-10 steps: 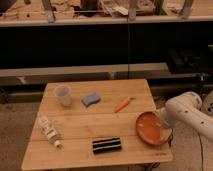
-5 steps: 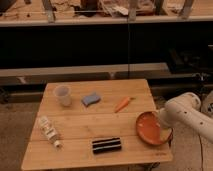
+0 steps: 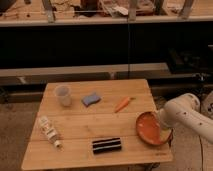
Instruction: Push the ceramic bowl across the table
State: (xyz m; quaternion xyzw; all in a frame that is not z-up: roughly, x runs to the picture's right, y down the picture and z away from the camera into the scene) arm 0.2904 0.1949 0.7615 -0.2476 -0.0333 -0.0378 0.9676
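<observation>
The ceramic bowl [image 3: 149,128], a wide shallow orange-red dish with a darker rim, sits at the right front corner of the light wooden slatted table [image 3: 95,125], slightly over the right edge. My white arm comes in from the right, and the gripper [image 3: 164,129] is above the bowl's right rim. The arm's bulk hides the fingers.
On the table: a translucent white cup [image 3: 63,95] at back left, a blue sponge [image 3: 91,99], a carrot [image 3: 122,103], a white bottle [image 3: 49,130] lying at front left, a black-and-white striped packet [image 3: 106,145] at front centre. Dark shelving stands behind.
The arm has hardly moved. The bowl and the other objects look unmoved.
</observation>
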